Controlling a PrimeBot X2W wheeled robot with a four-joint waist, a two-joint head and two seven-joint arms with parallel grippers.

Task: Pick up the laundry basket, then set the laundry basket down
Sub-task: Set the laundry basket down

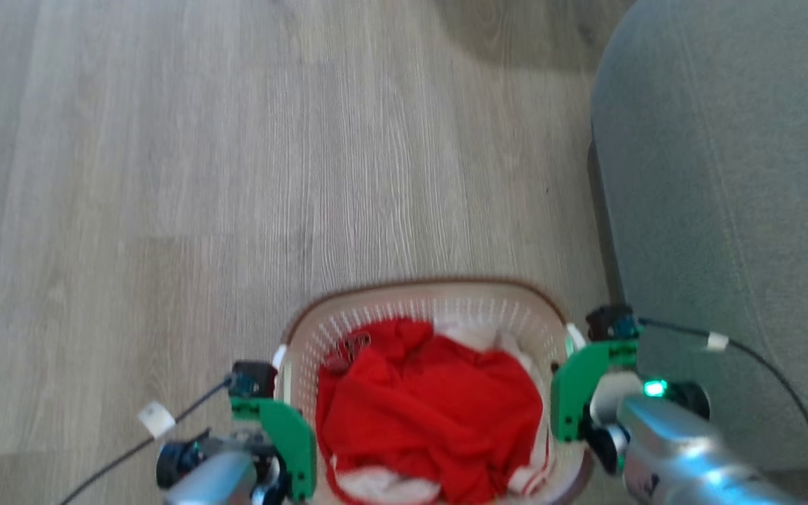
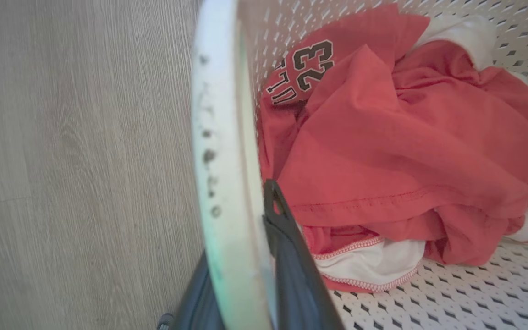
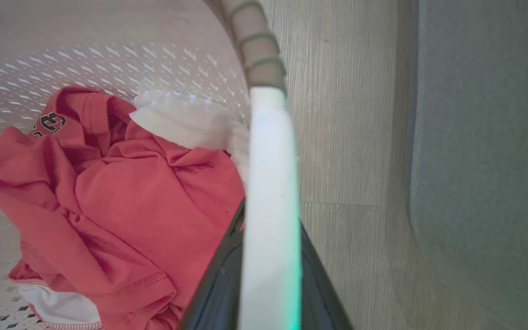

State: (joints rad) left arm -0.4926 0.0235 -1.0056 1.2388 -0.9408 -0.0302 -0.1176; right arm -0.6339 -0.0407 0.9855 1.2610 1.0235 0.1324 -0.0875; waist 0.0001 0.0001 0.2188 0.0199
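The laundry basket [image 1: 432, 289] is showing at 6 o'clock, opening up, handles [image 2: 222, 137] pointing 9 and 3; left gripper [image 2: 241, 275] and right gripper [image 3: 268, 266] are reaching inward, each clamping one

Laundry basket [image 1: 432, 294] sitting near, centre; floor [image 1: 236, 175] stretching left and far. Clothes [image 1: 432, 407] lying heaped inside. Left gripper [image 1: 279, 414] straddling left handle [image 2: 222, 137], right gripper [image 1: 576, 393] straddling right handle [image 3: 271, 183]. Upholstered seat [image 1: 726, 210] standing just right of basket.
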